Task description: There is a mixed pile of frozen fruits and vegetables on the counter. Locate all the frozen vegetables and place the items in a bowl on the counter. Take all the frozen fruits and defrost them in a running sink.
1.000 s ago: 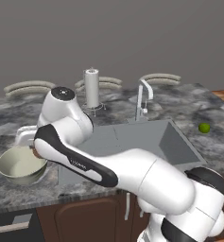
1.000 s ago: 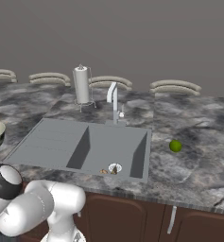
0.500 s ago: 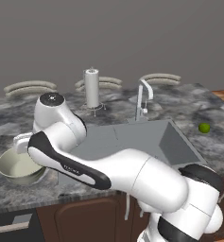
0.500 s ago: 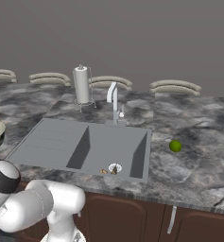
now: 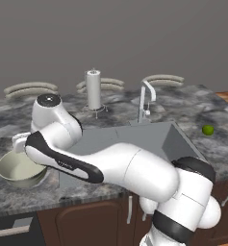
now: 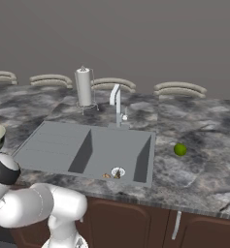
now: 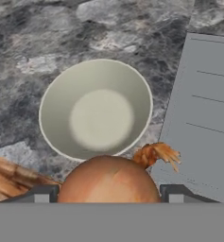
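In the hand view my gripper [image 7: 108, 194] is shut on a reddish-brown oval lump [image 7: 108, 179], one of the frozen vegetables, with a frayed tuft at its tip. It hangs just above the near rim of the pale cream-green bowl [image 7: 97, 108], whose inside is bare. The bowl [image 5: 17, 170] stands on the dark counter [image 5: 19, 199] left of the sink [image 5: 134, 137], partly under my arm. The lime-green ball [image 6: 180, 149] lies on the counter right of the sink [image 6: 102, 145]. A small orange-brown lump [image 6: 106, 176], the frozen fruit, rests in the basin beside the drain [image 6: 118, 171].
A chrome tap [image 6: 117, 104] stands behind the basin and a paper-towel holder [image 6: 83, 87] to its left. Curved stool backrests [image 6: 179, 89] line the counter's far side. The ribbed drainboard [image 7: 203, 113] lies right beside the bowl. Brown cabinets run below the counter's front edge.
My arm has swung a little to the left, bringing the hand with the reddish-brown lump closer over the bowl. The ball and the lump in the sink have not moved.
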